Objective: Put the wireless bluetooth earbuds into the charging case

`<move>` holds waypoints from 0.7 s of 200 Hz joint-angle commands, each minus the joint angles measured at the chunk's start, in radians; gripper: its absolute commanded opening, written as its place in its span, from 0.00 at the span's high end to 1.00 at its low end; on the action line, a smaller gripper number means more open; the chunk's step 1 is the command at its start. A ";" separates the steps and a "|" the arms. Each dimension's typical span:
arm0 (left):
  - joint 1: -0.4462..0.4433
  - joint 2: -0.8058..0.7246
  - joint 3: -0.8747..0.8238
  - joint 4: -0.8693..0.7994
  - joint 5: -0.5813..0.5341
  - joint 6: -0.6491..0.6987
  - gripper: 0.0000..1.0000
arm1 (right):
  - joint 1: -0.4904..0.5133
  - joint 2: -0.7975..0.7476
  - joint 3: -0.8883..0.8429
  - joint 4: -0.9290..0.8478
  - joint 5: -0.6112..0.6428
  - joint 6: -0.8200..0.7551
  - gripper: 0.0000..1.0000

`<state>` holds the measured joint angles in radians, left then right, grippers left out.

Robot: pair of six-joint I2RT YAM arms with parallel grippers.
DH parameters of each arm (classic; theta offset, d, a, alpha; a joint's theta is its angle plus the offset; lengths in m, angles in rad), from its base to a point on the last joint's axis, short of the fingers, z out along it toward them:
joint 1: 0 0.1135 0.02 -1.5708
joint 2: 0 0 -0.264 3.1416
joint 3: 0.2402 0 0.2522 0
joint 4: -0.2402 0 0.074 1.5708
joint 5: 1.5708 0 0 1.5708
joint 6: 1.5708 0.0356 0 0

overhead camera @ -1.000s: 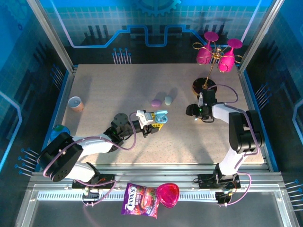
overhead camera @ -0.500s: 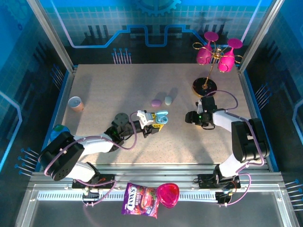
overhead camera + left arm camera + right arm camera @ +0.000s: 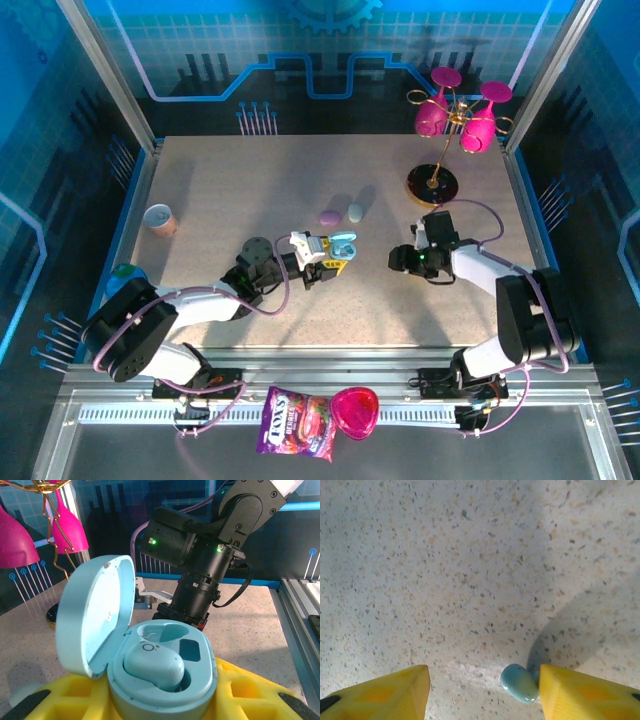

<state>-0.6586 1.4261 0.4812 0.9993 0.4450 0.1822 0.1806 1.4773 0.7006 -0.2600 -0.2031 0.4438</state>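
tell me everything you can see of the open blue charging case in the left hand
The charging case is a pale blue pebble of smooth plastic, upright, its hinged lid swung open. One matching earbud sits seated inside; the well beside it is empty. The yellow fingers of the left hand clamp its base from both sides.

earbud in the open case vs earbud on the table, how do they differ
Earbud in the case: seated in a socket of the open case; earbud on the table: lying loose. The case earbud is carried by the left gripper; the table earbud lies ungripped between the fingers of the right gripper. Both light blue.
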 commanded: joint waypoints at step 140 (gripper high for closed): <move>-0.008 0.006 0.007 0.061 0.022 -0.021 0.80 | 0.054 -0.069 0.084 -0.186 0.197 -0.083 0.40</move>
<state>-0.6586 1.4261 0.4812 1.0035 0.4461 0.1741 0.2237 1.3972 0.7799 -0.4133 -0.0029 0.3649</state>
